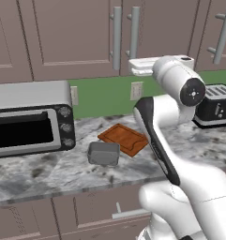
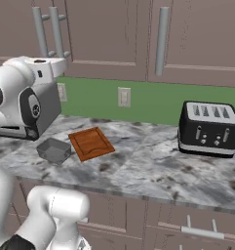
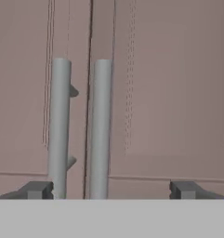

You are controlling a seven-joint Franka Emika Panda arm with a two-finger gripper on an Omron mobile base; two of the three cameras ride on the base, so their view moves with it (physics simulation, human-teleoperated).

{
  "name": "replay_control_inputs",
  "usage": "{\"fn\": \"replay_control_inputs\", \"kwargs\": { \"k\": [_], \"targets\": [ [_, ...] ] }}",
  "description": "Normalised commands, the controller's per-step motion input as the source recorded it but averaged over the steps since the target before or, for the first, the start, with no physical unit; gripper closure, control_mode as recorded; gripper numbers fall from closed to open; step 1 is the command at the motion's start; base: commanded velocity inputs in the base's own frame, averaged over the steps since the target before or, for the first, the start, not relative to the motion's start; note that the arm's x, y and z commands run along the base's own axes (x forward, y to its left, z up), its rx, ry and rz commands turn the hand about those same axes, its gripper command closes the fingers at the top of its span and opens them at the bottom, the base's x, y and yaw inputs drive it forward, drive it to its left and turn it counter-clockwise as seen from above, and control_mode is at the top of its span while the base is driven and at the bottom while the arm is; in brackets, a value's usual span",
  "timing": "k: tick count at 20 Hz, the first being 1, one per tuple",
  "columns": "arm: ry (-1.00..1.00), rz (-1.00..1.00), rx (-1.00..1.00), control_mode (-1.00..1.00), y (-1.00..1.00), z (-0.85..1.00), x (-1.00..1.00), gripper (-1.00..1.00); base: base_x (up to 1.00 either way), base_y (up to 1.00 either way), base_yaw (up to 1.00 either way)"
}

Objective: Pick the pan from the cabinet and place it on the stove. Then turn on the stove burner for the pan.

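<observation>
A kitchen corner with a grey-and-white marbled bench [image 2: 153, 171] running beneath a green backsplash wall [image 2: 153, 100]. Two white wall outlets [image 2: 124, 96] sit on the green strip. Low mauve-brown drawer units [image 1: 86, 213] with short silver handles stand below the bench. The light is even and soft, with faint shadows.

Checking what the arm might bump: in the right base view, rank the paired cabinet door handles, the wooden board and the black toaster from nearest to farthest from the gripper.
1. Paired door handles, straight ahead of the open gripper, upper left.
2. Wooden board, below on the counter.
3. Black toaster, far right of the counter.
</observation>
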Motion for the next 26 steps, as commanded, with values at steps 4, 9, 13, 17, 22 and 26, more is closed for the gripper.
{"fn": "replay_control_inputs", "kwargs": {
  "k": [4,9,13,17,22,26],
  "targets": [
    [-0.09,0.0,0.0,-1.0,0.05,0.0,0.46,-1.0,0.0,0.0,0.0],
    [-0.06,0.0,0.0,-1.0,0.04,0.02,0.47,-1.0,0.0,0.0,0.0],
    [-0.04,0.0,0.0,-1.0,0.05,0.03,0.37,-1.0,0.0,0.0,0.0],
    [-0.05,0.0,0.0,-1.0,0.02,0.02,0.37,-1.0,0.0,0.0,0.0],
    [-0.02,0.0,0.0,-1.0,0.08,0.0,0.35,-1.0,0.0,0.0,0.0],
    [-0.01,0.0,0.0,-1.0,0.14,0.0,0.33,-1.0,0.0,0.0,0.0]
  ]
}}
